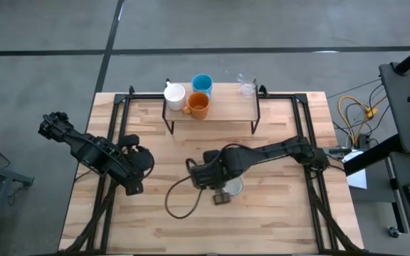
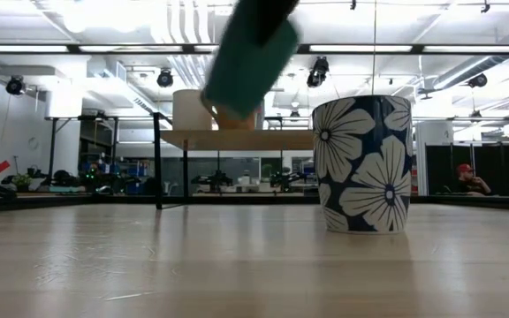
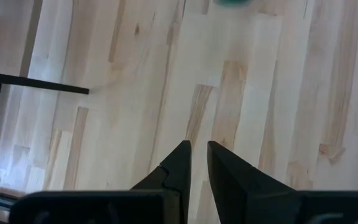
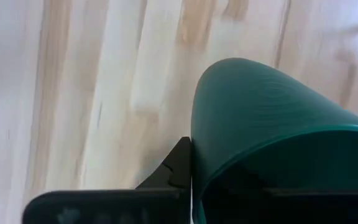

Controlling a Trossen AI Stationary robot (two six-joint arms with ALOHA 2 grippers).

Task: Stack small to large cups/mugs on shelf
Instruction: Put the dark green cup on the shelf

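The right claw (image 4: 188, 168) is gripping the green cup (image 4: 272, 124), its fingers clamped over the rim, and is holding it tilted above the middle of the bench (image 1: 276, 213). In the low view the green cup (image 2: 253, 64) is hanging clear of the wood. Just beside this claw (image 1: 221, 198), on the side away from the left arm, the flowered mug (image 1: 233, 186) is standing upright on the bench. Well beyond the claw, at the far edge, the shelf (image 1: 226, 110) is carrying the white mug (image 1: 174, 93), the blue mug (image 1: 201, 83) and the orange mug (image 1: 198, 105), close together, with the glass (image 1: 247, 87) apart at the other end. The left claw (image 3: 197, 163) is waiting nearly shut and empty over bare wood, well apart from the cups.
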